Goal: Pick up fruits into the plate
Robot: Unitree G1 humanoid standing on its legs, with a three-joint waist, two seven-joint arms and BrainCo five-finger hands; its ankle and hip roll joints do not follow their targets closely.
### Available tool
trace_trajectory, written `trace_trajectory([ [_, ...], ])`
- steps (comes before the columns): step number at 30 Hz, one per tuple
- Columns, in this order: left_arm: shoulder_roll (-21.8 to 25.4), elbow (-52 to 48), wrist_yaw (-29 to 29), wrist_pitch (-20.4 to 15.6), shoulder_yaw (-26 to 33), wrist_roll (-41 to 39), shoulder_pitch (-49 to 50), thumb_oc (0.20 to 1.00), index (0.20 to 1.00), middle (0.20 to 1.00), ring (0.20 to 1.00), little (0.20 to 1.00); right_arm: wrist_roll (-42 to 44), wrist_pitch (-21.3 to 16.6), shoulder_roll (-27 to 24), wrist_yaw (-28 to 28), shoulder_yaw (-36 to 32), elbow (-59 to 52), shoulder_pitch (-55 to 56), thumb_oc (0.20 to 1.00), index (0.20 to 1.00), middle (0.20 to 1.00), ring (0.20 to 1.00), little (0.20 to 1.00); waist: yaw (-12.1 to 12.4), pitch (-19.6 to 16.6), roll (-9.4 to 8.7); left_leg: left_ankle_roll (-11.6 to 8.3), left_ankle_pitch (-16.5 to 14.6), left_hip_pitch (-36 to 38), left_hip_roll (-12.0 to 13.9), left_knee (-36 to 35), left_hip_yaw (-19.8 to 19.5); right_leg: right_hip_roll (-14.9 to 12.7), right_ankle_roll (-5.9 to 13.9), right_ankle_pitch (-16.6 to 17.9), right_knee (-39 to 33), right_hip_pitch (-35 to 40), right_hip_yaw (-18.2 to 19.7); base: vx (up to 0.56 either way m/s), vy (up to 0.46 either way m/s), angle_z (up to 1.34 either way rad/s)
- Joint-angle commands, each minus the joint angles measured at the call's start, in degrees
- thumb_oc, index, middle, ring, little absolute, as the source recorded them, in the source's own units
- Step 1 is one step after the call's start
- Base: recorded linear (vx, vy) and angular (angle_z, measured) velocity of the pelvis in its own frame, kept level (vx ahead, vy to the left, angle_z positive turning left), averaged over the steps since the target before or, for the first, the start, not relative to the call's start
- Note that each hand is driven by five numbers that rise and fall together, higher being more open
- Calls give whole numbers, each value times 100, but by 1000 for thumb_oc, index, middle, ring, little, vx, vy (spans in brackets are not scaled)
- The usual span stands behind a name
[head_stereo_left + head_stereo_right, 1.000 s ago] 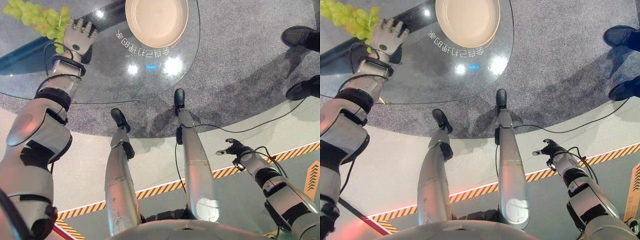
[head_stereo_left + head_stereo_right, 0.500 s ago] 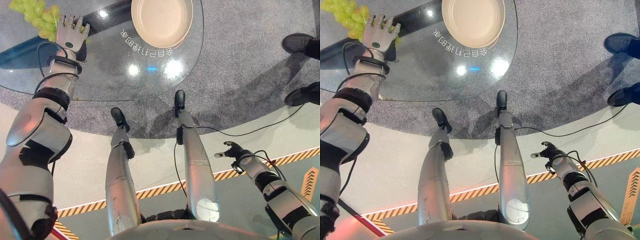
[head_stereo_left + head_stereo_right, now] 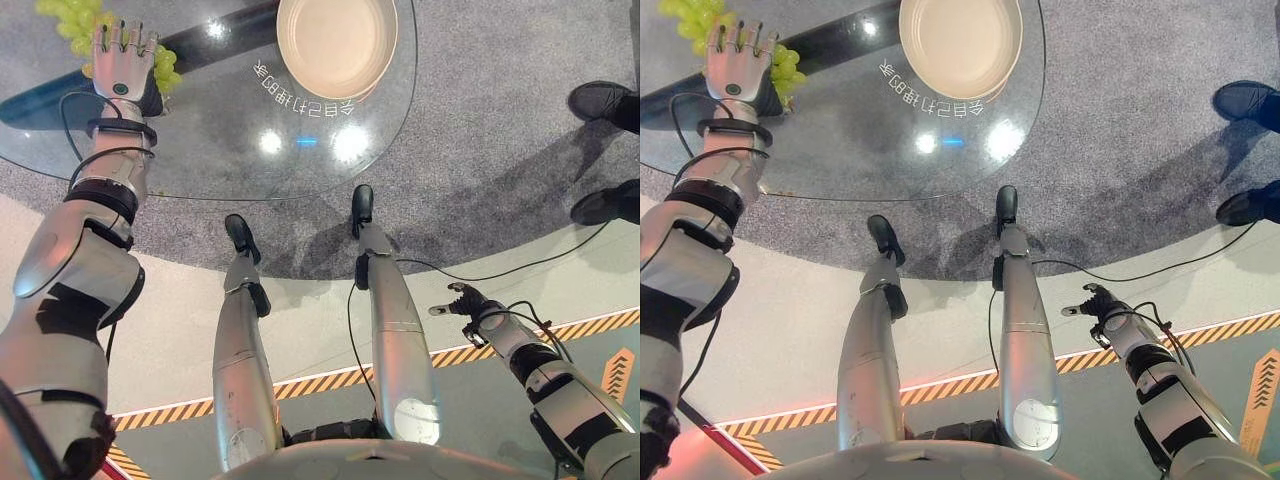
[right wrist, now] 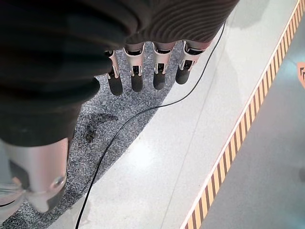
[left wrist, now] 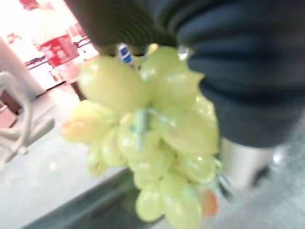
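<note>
Left hand (image 3: 122, 68) is reaching out over the far left of the glass surface (image 3: 220, 140) in the left eye view, lying on top of the grapes (image 3: 70, 18), which are showing past its fingertips and beside its palm. Whether its fingers are curling round the bunch cannot be told from here. A plate (image 3: 337, 42) is sitting on the surface well to the right of the grapes, with nothing in it. Right hand (image 3: 462, 300) is hanging low beside the robot, over the floor (image 3: 300, 330), well away from the surface. A person's shoes (image 3: 603, 100) are standing on the carpet at the right edge.

Right eye view is showing the same layout: left hand (image 3: 738, 68) over the grapes (image 3: 688, 18), plate (image 3: 960, 45) apart from them.

Left wrist view is showing the grapes (image 5: 152, 138) hanging close under the dark cover; the fingers are hidden behind the bunch, so the grip cannot be told.

Right wrist view is showing the right hand's fingers (image 4: 137, 76) relaxed and nearly straight, holding nothing, above the floor (image 4: 181, 157).
</note>
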Motion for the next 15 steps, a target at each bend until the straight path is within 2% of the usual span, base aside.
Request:
trace_trajectory([
  [1, 379, 471, -327, 370, 469, -51, -84, 200, 200, 200, 200, 200, 133, 140, -95, -19, 48, -112, 573, 1000, 1000, 1000, 1000, 1000, 52, 39, -273, 266, -634, -107, -682, 422, 236, 673, -142, -333, -70, 191, 125, 0, 0, 0],
  [6, 330, 547, -725, 506, 458, -245, 38, 200, 200, 200, 200, 200, 100, 86, -118, 8, 22, -74, 581, 1000, 1000, 1000, 1000, 1000, 36, 39, -298, 276, -640, -99, -671, 405, 247, 711, -140, -345, -63, 195, 154, 14, 2, 0],
  [7, 301, 581, -768, 487, 443, -309, 110, 200, 200, 200, 200, 200, 110, 56, -113, 5, 44, -54, 636, 1000, 1000, 1000, 1000, 1000, 47, 39, -296, 243, -850, 33, -663, 467, 192, 730, -104, -542, 17, 324, 163, 72, 3, 0],
  [8, 283, 617, -816, 466, 444, -370, 128, 200, 200, 200, 200, 200, 117, 25, -113, 7, 48, -35, 630, 1000, 1000, 1000, 1000, 1000, 47, 39, -305, 243, -849, 33, -661, 471, 191, 734, -107, -544, 23, 329, 161, 0, 0, 0],
  [9, 266, 641, -846, 432, 456, -393, 99, 200, 200, 200, 200, 200, 120, 20, -117, 14, 42, -51, 573, 1000, 1000, 1000, 1000, 1000, 33, 39, -325, 277, -643, -93, -666, 421, 245, 731, -144, -351, -40, 210, 149, 0, 0, 0],
  [10, 243, 645, -863, 417, 448, -396, 154, 200, 200, 200, 200, 200, 124, 24, -109, 19, 64, -55, 621, 1000, 1000, 1000, 1000, 1000, 42, 39, -319, 240, -854, 38, -659, 483, 189, 745, -108, -549, 35, 338, 161, -65, -23, 1],
  [11, 237, 648, -900, 406, 451, -414, 116, 200, 200, 200, 200, 200, 131, 13, -120, 25, 44, -71, 579, 1000, 1000, 1000, 1000, 1000, 26, 39, -333, 277, -649, -78, -662, 417, 249, 732, -143, -353, -43, 221, 150, 74, -2, 0],
  [12, 211, 654, -910, 393, 440, -419, 183, 200, 200, 200, 200, 200, 144, 22, -116, 33, 64, -79, 625, 1000, 1000, 1000, 1000, 1000, 35, 39, -327, 240, -859, 59, -656, 477, 198, 747, -107, -549, 30, 353, 160, -65, -24, -1],
  [13, 215, 655, -937, 368, 439, -453, 136, 200, 200, 200, 200, 200, 163, 37, -117, 30, 48, -98, 562, 1000, 1000, 1000, 1000, 1000, 23, 39, -336, 275, -652, -74, -658, 417, 259, 736, -146, -355, -45, 224, 150, 74, -1, 1],
  [14, 190, 659, -953, 356, 425, -493, 187, 200, 200, 200, 200, 200, 171, 40, -108, 32, 69, -97, 609, 1000, 1000, 1000, 1000, 1000, 32, 39, -328, 238, -871, 59, -649, 484, 209, 750, -110, -561, 28, 358, 160, 0, 0, 0],
  [15, 185, 655, -945, 343, 425, -549, 184, 200, 200, 200, 200, 200, 174, 44, -105, 34, 73, -92, 596, 1000, 1000, 1000, 1000, 1000, 33, 39, -329, 236, -870, 56, -646, 482, 210, 750, -112, -561, 30, 354, 159, 71, 6, 2],
])
